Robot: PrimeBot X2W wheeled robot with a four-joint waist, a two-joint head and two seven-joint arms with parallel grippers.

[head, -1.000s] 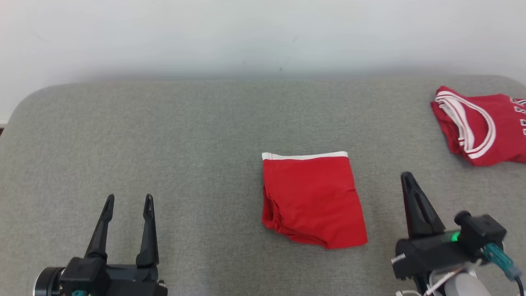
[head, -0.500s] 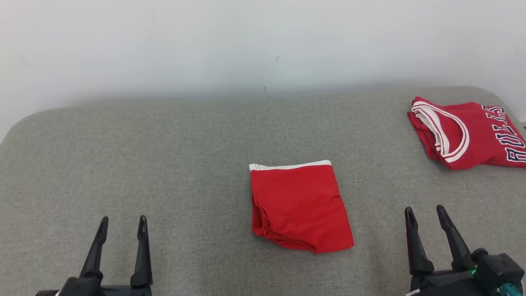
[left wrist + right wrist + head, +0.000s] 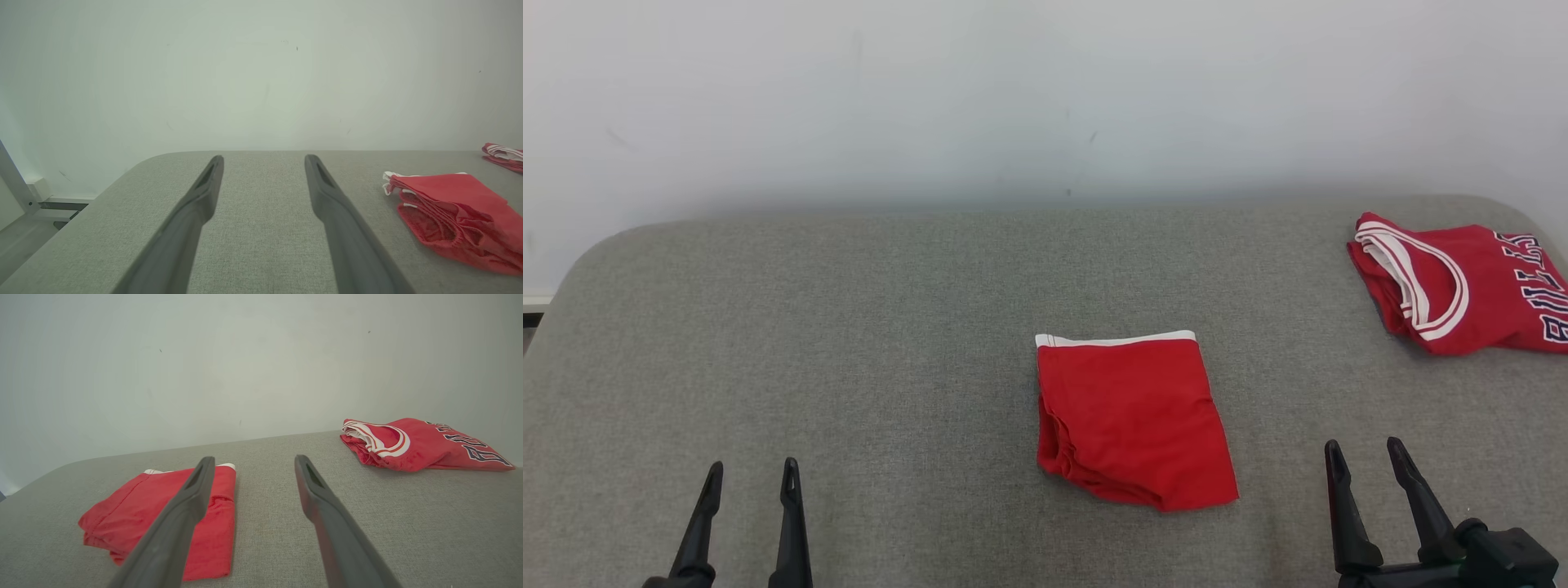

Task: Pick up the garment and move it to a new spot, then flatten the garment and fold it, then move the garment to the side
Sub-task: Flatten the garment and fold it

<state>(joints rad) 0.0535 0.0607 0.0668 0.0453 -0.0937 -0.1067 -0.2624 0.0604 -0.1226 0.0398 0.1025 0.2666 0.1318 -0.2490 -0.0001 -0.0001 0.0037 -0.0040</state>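
Grey fabric surface [image 3: 849, 327] with rounded corners against a plain pale wall [image 3: 1013, 98]; perhaps pale floor [image 3: 24, 241] beside

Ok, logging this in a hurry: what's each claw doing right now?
Left claw: open, holding nothing.
Right claw: open, holding nothing.

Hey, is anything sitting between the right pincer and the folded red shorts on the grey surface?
Nothing visible does. Just bare grey surface lies between the open right pincer and the folded red shorts to its left. The red jersey sits toward the far right corner, off that line.
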